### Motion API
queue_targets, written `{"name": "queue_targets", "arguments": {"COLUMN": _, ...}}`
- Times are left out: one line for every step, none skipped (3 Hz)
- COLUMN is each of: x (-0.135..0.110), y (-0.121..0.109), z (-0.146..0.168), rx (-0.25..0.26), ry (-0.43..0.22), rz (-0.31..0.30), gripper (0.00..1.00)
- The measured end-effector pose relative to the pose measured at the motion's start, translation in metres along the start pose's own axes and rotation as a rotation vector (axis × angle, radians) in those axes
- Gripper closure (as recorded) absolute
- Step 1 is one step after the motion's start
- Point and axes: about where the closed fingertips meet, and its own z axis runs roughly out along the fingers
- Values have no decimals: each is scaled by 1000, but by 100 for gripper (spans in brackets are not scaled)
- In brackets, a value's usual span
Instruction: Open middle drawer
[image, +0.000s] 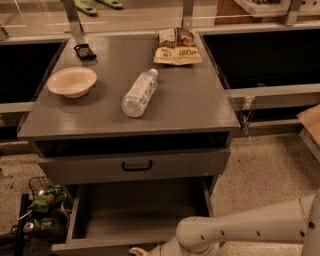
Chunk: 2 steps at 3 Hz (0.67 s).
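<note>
The top drawer (135, 166) is the grey front with a black pull handle (136, 165) under the cabinet top. Its front stands about flush with the cabinet, with a dark gap above it. Below it, the middle drawer (137, 207) is pulled far out and shows a plain grey inside. My white arm (240, 232) comes in from the lower right. My gripper (137, 251) is at the bottom edge of the view, by the front rim of the pulled-out middle drawer, well below the handle. Only a small part of it shows.
On the cabinet top (190, 100) lie a clear water bottle (139, 93), a pale bowl (72, 81), a snack bag (176, 46) and a small black object (84, 51). A wire basket with green items (42, 207) stands on the floor at the left. Dark shelving flanks both sides.
</note>
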Motion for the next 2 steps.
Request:
{"name": "queue_targets", "arguments": {"x": 0, "y": 27, "z": 1, "rx": -43, "ry": -29, "rz": -52, "gripper": 0}}
{"name": "queue_targets", "arguments": {"x": 0, "y": 27, "z": 1, "rx": -43, "ry": -29, "rz": -52, "gripper": 0}}
